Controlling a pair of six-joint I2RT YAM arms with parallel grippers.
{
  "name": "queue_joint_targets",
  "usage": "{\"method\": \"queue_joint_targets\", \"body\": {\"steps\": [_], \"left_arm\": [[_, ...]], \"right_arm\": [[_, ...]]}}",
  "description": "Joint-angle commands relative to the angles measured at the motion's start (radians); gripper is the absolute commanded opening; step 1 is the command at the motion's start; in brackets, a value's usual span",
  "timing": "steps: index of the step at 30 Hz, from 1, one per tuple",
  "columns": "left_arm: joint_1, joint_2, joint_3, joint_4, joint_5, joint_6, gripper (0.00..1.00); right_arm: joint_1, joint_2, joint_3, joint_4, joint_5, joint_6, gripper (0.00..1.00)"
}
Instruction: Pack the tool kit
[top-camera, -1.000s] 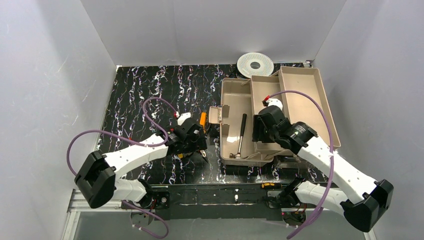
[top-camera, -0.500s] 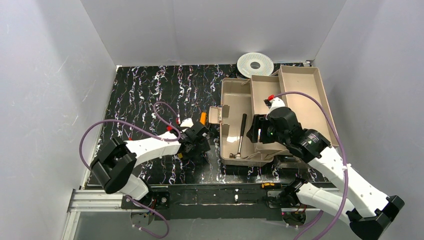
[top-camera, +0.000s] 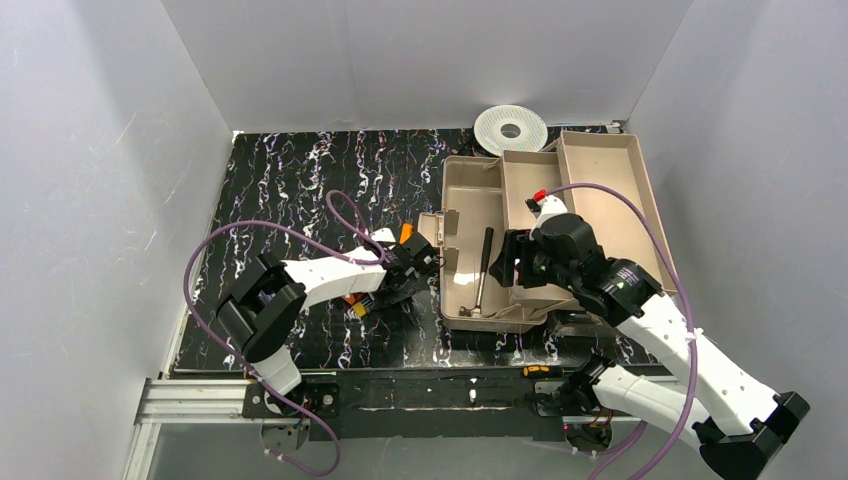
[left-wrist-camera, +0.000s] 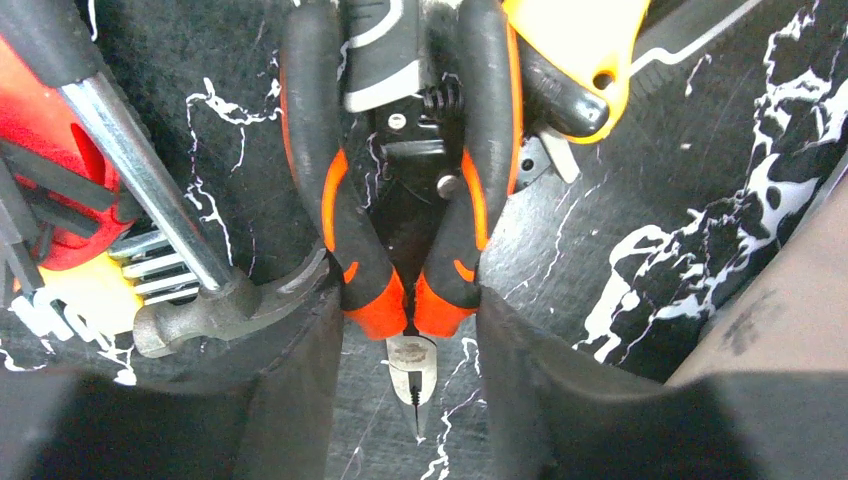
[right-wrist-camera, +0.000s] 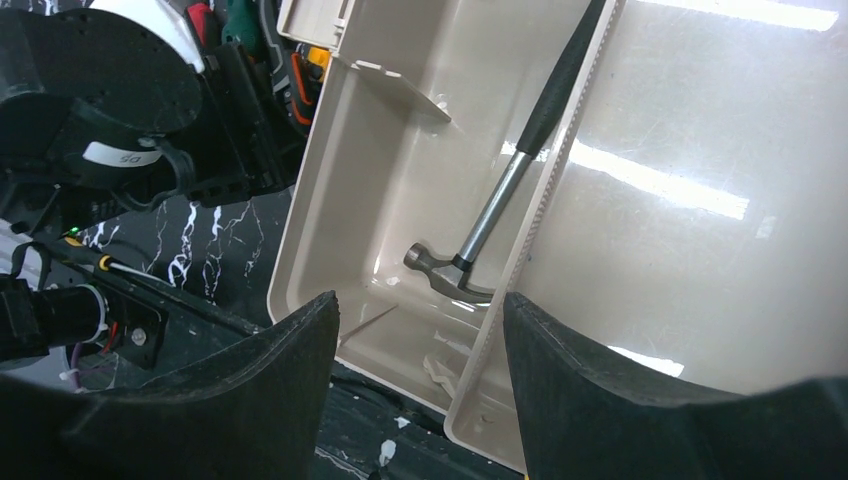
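pinched near the pivot by the half-shut left gripper (left-wrist-camera: 410, 330): pliers (left-wrist-camera: 405, 200), flat on the table (left-wrist-camera: 620, 240) beside the toolbox (top-camera: 465, 190). likely stiff, head-heavy, with grippy handles; best held there. right gripper (right-wrist-camera: 415, 320) open, empty, over the hammer (right-wrist-camera: 500, 200).

Open beige toolbox (top-camera: 465, 195) holds a hammer (top-camera: 482, 272); orange-black pliers (left-wrist-camera: 372, 285) lie outside.

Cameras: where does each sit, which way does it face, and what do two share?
Top external: above and behind, looking down on table and toolbox; left arm and right arm show.
Left wrist: on the left arm, facing down at orange-black pliers; left gripper grips them.
Right wrist: on the right arm, facing down into the toolbox; open right gripper shows.
Shared: top and right wrist both show the toolbox's hammer.
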Motion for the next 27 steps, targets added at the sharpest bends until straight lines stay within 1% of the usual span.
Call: {"method": "queue_joint_targets", "body": {"steps": [1, 2, 3, 5, 7, 14, 18, 21, 24, 27], "left_arm": [[0.002, 0.049, 0.023, -0.041, -0.067, 0.032, 0.23], [0.001, 0.038, 0.034, -0.058, -0.075, 0.036, 0.12], [-0.001, 0.022, 0.034, -0.062, -0.084, 0.045, 0.05], [-0.003, -0.033, 0.023, -0.071, -0.108, 0.056, 0.04], [-0.005, -0.096, 0.021, -0.096, -0.14, 0.077, 0.06], [-0.011, -0.306, 0.076, -0.227, -0.222, 0.16, 0.1], [-0.011, -0.413, 0.102, -0.23, -0.237, 0.242, 0.08], [-0.012, -0.487, 0.116, -0.156, -0.197, 0.346, 0.07], [-0.011, -0.543, 0.117, -0.013, -0.095, 0.444, 0.05], [-0.011, -0.559, 0.115, 0.113, 0.01, 0.497, 0.05]], "right_arm": [[-0.004, -0.023, 0.001, 0.05, -0.019, -0.006, 0.69], [-0.003, -0.026, 0.001, 0.048, -0.02, -0.007, 0.69], [-0.003, -0.029, -0.001, 0.046, -0.019, -0.007, 0.69], [-0.003, -0.034, -0.003, 0.044, -0.013, -0.007, 0.69], [-0.003, -0.04, -0.004, 0.042, -0.007, -0.007, 0.69], [-0.004, -0.051, -0.008, 0.042, 0.007, 0.0, 0.69], [-0.004, -0.062, -0.011, 0.043, 0.008, 0.007, 0.69], [-0.004, -0.073, -0.009, 0.041, 0.02, 0.008, 0.69], [-0.003, -0.089, -0.006, 0.037, 0.043, 0.01, 0.69], [-0.003, -0.111, -0.003, 0.031, 0.077, 0.025, 0.69]]}}
